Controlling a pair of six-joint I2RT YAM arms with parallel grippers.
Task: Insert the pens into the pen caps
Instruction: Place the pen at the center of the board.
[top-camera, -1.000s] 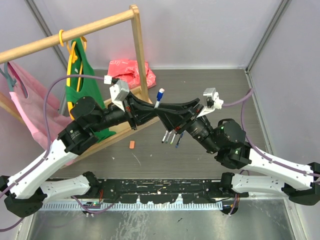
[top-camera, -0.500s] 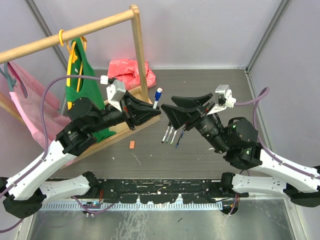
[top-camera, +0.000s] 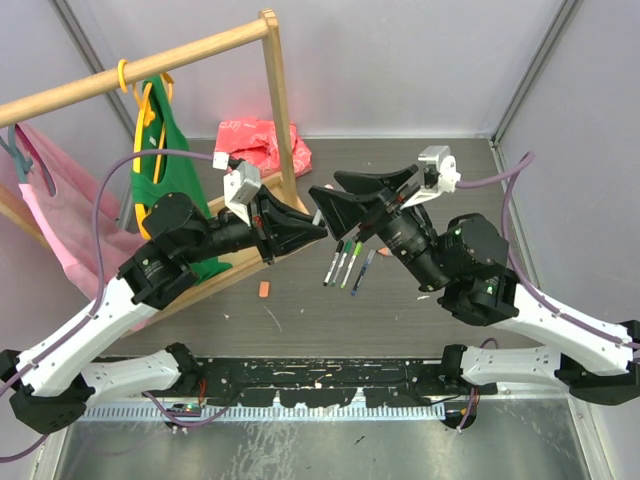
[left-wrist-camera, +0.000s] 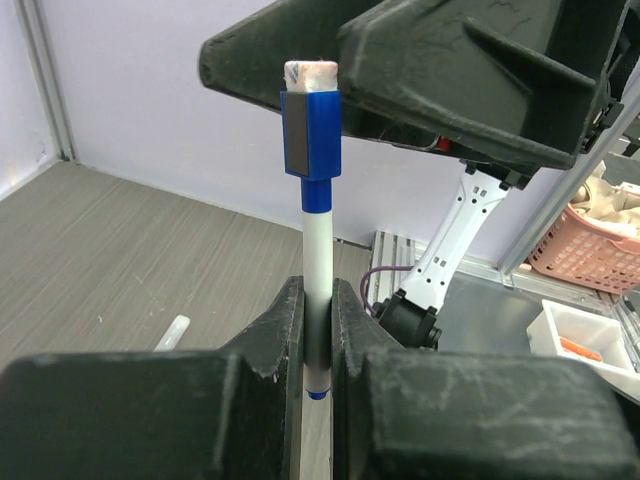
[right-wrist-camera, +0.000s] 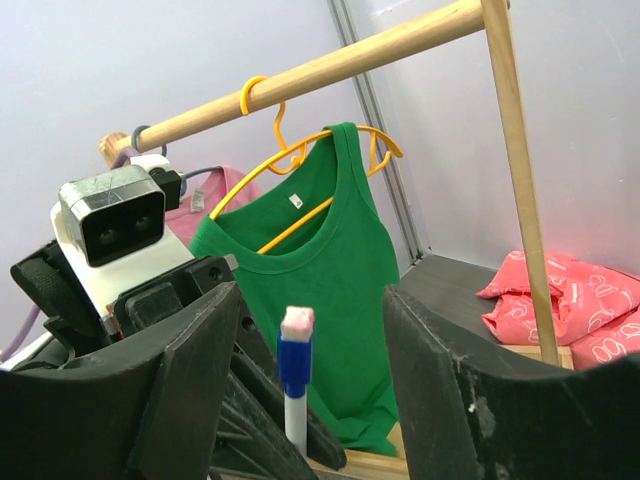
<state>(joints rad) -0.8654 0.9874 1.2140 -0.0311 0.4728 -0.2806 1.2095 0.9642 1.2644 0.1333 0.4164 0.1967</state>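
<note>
Left gripper (left-wrist-camera: 318, 300) pinches the pen (left-wrist-camera: 317, 230), likely light, stiff and slick, mid-barrel; right gripper (right-wrist-camera: 308, 295), jaws spread, flanks its cap (left-wrist-camera: 310, 135).

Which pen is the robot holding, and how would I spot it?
Find the wooden clothes rack; right beside its post, the left gripper pinches one pen upright. It alone wears a blue cap, unlike the pens lying flat on the table.

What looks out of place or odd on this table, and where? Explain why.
The small orange plastic piece lies alone on the grey table, apart from the row of thin pens. A crumpled pink cloth lies heaped beside the wooden clothes rack, not hung up.
</note>
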